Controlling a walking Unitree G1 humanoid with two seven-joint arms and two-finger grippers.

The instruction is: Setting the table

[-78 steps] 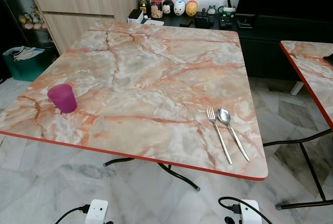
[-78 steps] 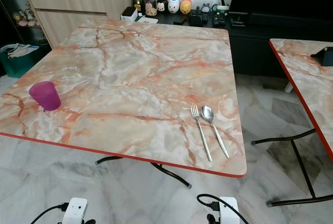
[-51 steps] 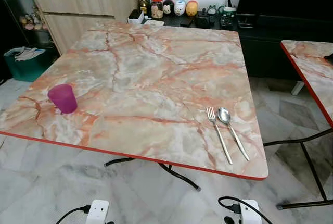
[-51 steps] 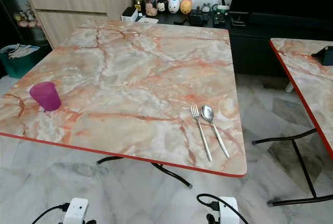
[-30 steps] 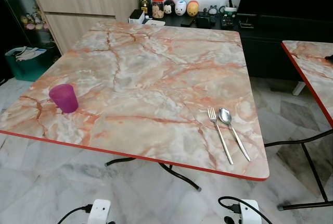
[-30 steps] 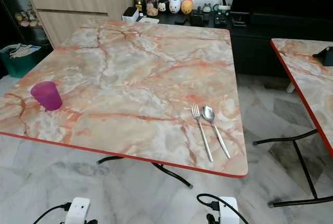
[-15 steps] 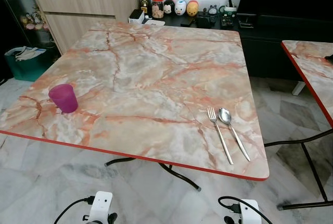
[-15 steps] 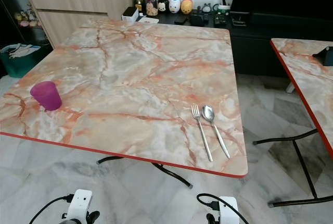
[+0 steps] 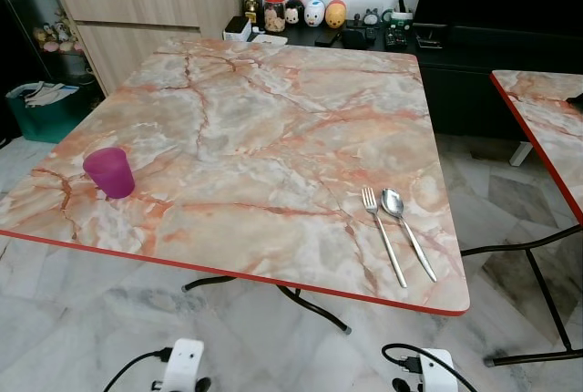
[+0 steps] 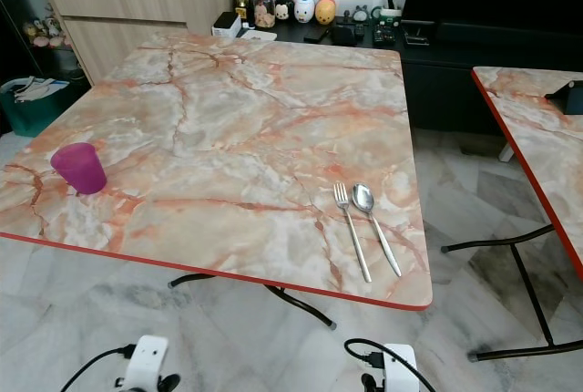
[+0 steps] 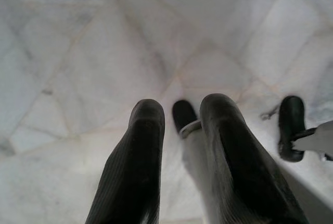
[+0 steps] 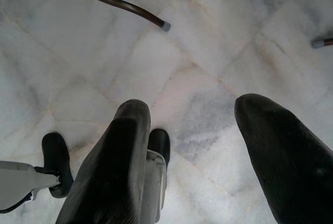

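While both arms hang low over the floor, nothing is gripped, so the step in hand looks like an approach before a first pick. The left gripper (image 11: 179, 114) points at the tiles with its fingers a narrow gap apart and nothing between them; the right gripper (image 12: 200, 125) hangs likewise, fingers spread wide and bare.

Taking the cup (image 9: 108, 171) as landmark: it stands upright near the worktop's (image 9: 273, 118) front-left edge. The fork (image 9: 383, 234) and spoon (image 9: 406, 231) lie side by side well to the cup's right, by the front-right corner, handles toward the robot. I judge the next move calls for raising an arm above the worktop edge and reaching one of these, probably to gather cup and cutlery into one place setting.

Whether the cup holds anything I cannot tell.
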